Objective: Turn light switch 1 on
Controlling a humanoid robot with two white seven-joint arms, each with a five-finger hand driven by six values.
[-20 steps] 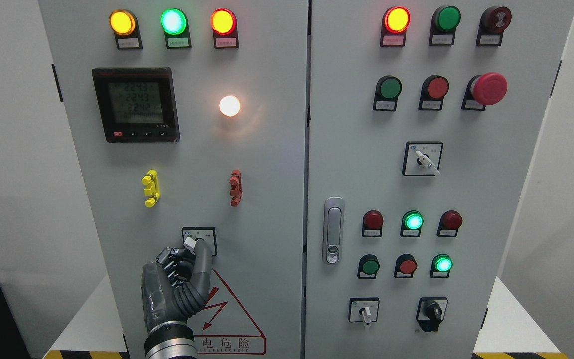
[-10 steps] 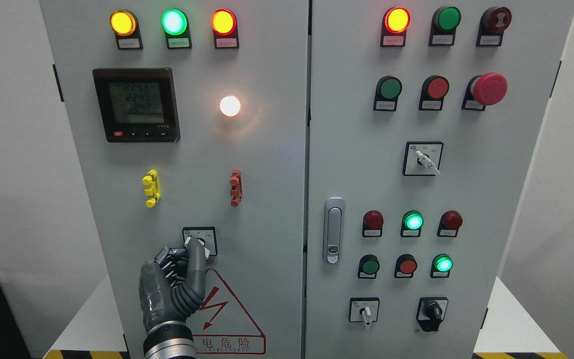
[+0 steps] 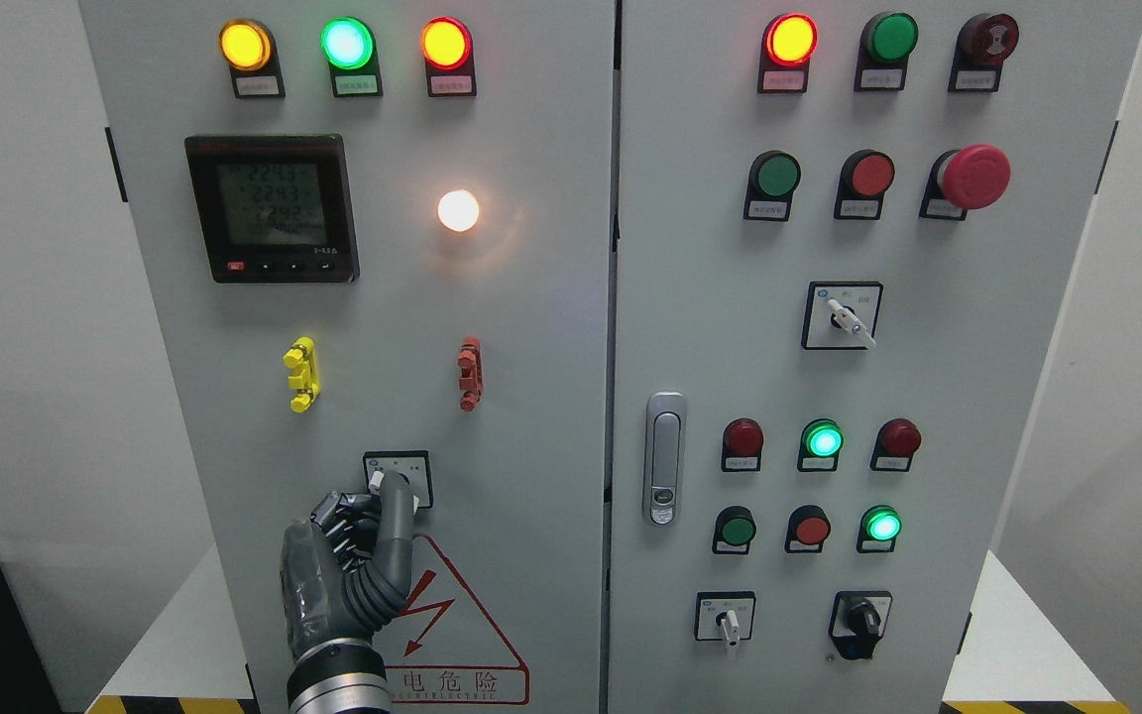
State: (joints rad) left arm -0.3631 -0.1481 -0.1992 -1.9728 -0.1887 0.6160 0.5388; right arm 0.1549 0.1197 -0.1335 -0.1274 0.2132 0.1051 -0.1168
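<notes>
Light switch 1 is a small rotary selector in a black-framed plate, low on the left cabinet door. My left hand rises from the bottom edge just below it. Its index finger is stretched up and its tip lies on the knob, covering most of the white handle. The other fingers are curled into the palm and hold nothing. The round lamp higher on the same door glows warm white. My right arm does not show.
Above the switch are a yellow clip, a red clip and a digital meter. A red-edged warning triangle sits beside my wrist. The right door carries a handle, pilot lights, push buttons, a red mushroom stop and other selectors.
My index fingertip has slid slightly left across the knob, so the white handle now shows on both sides of it. The lamp is lit in all frames.
</notes>
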